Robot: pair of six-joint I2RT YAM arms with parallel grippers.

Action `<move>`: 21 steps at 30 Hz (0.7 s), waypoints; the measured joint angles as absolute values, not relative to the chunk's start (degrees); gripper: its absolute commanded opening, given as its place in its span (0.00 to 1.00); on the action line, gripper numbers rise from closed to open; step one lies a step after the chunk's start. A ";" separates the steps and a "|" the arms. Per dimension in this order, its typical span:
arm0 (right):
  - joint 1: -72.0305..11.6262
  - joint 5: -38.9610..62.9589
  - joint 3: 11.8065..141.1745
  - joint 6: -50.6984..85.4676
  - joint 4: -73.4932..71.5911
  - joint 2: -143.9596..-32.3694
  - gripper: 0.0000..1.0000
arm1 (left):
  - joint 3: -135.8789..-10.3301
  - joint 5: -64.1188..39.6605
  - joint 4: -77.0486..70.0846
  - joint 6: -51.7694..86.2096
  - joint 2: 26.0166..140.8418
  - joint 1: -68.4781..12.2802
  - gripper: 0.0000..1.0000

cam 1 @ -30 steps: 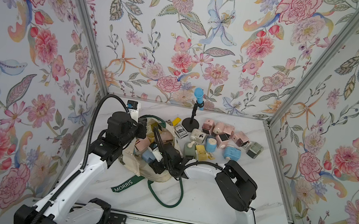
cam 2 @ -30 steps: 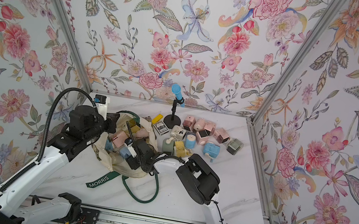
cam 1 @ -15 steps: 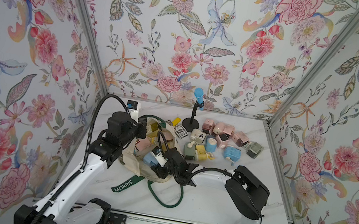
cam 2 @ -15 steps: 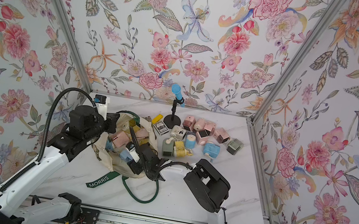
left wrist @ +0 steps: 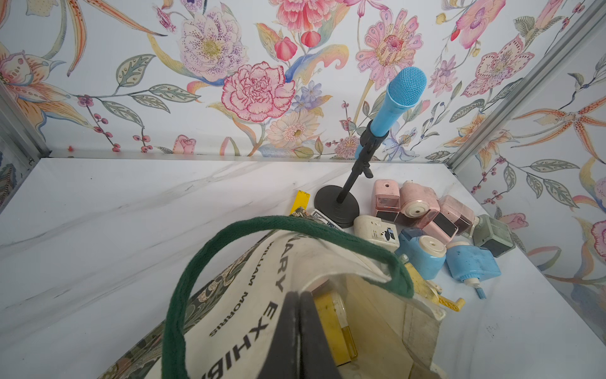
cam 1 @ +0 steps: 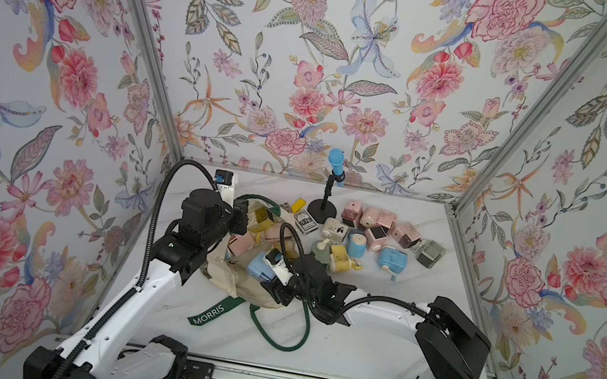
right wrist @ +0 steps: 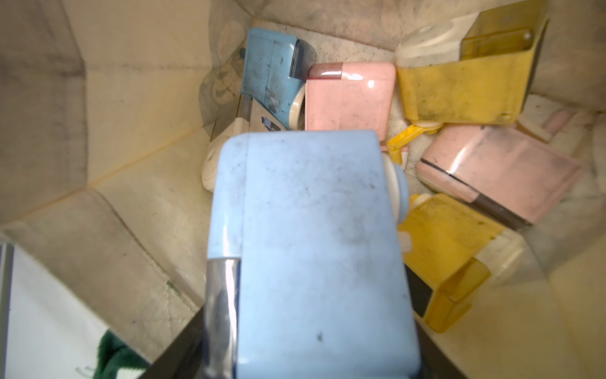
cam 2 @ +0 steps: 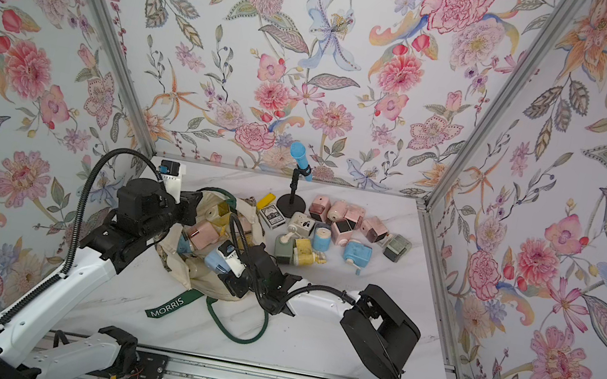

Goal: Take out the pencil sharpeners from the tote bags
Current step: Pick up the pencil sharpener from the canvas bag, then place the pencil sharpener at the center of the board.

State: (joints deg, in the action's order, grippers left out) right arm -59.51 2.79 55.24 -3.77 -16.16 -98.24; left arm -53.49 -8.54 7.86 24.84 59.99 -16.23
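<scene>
While clamped in right gripper (cam 1: 273, 274), blue sharpener (right wrist: 311, 229): at mouth of tote bag (cam 1: 230, 285), raised over the ones lying inside.
Right gripper state: closed across the blue sharpener's flat sides, jaws wide apart around the body.
Left gripper (left wrist: 300, 315): pinched shut on bag rim, one finger outside the canvas, one inside, keeping mouth open.
Sharpeners in bag: two pink (right wrist: 351, 95), two yellow (right wrist: 459, 85), one darker blue (right wrist: 272, 65), cream one (right wrist: 213, 164) partly hidden; jumbled, touching each other.
Sharpeners already out: pile (cam 1: 369, 236) on worktop (cam 1: 372, 337) just beside microphone stand (cam 1: 321, 215); pink, blue, cream, green, yellow.
Not targets: dark printed box (cam 1: 304, 222) and yellow bar (cam 1: 298, 205), both near stand base.
Handling guess: hard plastic shells, stiff, probably light; smooth and graphite-smudged, so likely a bit slippery; cranks stick out and could snag canvas or green handle (left wrist: 249, 225); drawers may slide loose.
Where to grip: across two opposite flat walls near body middle, away from crank and drawer.
Bag handling: soft, floppy, likely to fold shut without the rim pinch.
Progress guess: roughly half out.
</scene>
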 measured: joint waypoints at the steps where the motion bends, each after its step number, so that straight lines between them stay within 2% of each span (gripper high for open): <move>1: -59.51 2.79 54.70 -3.88 -16.21 -97.17 0.51 | -53.49 -8.54 7.84 24.84 59.99 -16.23 0.00; 14: -57.69 2.37 43.92 -3.95 -17.54 -76.79 0.51 | -53.49 -8.54 7.86 24.84 59.99 -16.23 0.00; 21: -48.71 1.50 39.53 0.45 -18.09 -67.61 0.50 | -53.49 -8.56 7.84 24.84 59.99 -16.23 0.00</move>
